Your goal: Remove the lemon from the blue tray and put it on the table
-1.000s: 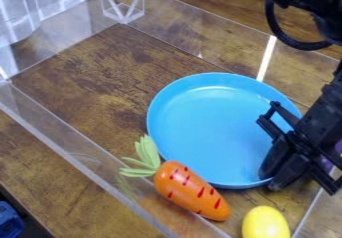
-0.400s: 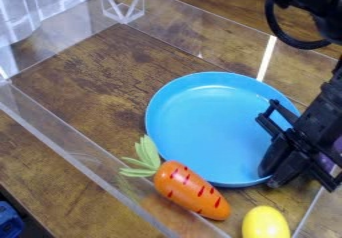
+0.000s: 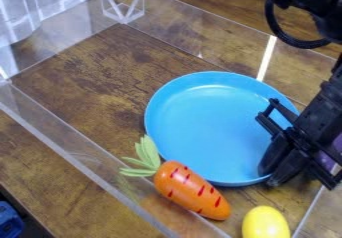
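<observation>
The black robot gripper (image 3: 283,172), jaws shut on the near right rim of the one round, shallow, bright blue plastic tray (image 3: 201,112), seems finished, since the one small smooth yellow lemon (image 3: 265,223) lies outside it on the dark wood-grain table (image 3: 107,82), near the single orange toy carrot (image 3: 187,190).

The closed gripper (image 3: 274,178) is resting at the blue tray's (image 3: 201,117) near rim, the lemon (image 3: 265,223) lying just below it, the carrot (image 3: 187,189) sitting to its left.
</observation>
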Robot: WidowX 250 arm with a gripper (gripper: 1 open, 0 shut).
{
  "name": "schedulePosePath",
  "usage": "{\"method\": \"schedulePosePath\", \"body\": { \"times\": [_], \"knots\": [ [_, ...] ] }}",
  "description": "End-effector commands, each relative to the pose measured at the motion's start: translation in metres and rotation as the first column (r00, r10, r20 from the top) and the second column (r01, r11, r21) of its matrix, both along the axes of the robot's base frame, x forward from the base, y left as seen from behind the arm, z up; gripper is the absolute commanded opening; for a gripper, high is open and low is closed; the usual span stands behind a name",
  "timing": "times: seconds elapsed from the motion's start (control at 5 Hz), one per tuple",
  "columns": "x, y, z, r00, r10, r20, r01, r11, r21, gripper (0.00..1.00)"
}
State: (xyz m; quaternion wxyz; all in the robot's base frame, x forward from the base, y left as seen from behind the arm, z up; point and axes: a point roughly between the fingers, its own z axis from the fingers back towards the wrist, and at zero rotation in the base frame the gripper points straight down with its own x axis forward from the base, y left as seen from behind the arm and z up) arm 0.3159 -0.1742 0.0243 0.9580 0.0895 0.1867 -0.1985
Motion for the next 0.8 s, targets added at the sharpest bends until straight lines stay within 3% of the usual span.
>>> {"method": "schedulePosePath", "body": {
  "times": [0.0,0.6],
  "knots": [
    [0.001,0.001,0.016,1.000,0.019,0.011,-0.018,0.999,-0.026,0.00],
    [-0.013,-0.004,0.020,0.999,0.032,-0.041,-0.033,0.999,-0.021,0.00]
  ]
}}
